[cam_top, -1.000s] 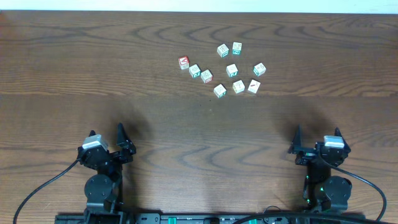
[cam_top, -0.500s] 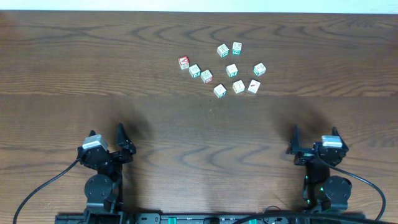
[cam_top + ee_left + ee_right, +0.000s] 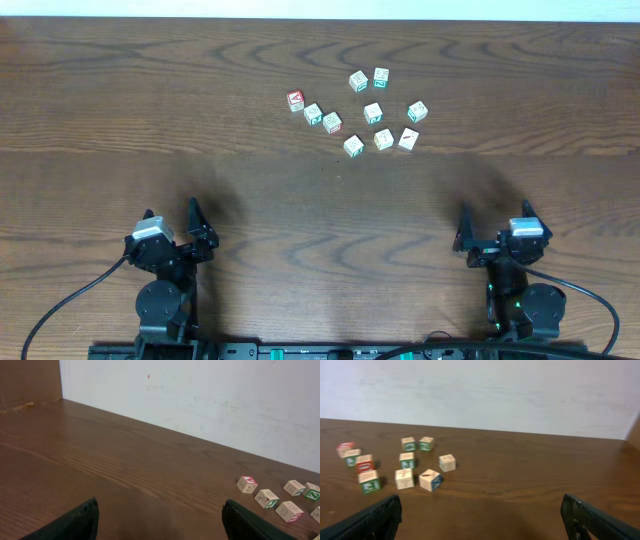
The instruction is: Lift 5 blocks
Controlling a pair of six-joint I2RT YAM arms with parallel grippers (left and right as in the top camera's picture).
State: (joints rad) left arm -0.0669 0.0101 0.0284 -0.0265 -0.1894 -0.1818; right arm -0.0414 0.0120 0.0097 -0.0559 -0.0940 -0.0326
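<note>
Small prints, cropped fingers, blocks lost at the frame edge

From overhead, the blocks are too small for their face prints to be read. The left wrist view catches only part of the cluster, with two blocks sliced by the right border. The left gripper shows just its dark fingertips, cropped by the bottom edge. The right gripper is cropped the same way, and its view is soft, so the letters there stay illegible.

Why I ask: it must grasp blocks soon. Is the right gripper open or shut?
Open. The right gripper has fingers far apart, nothing between them.
</note>
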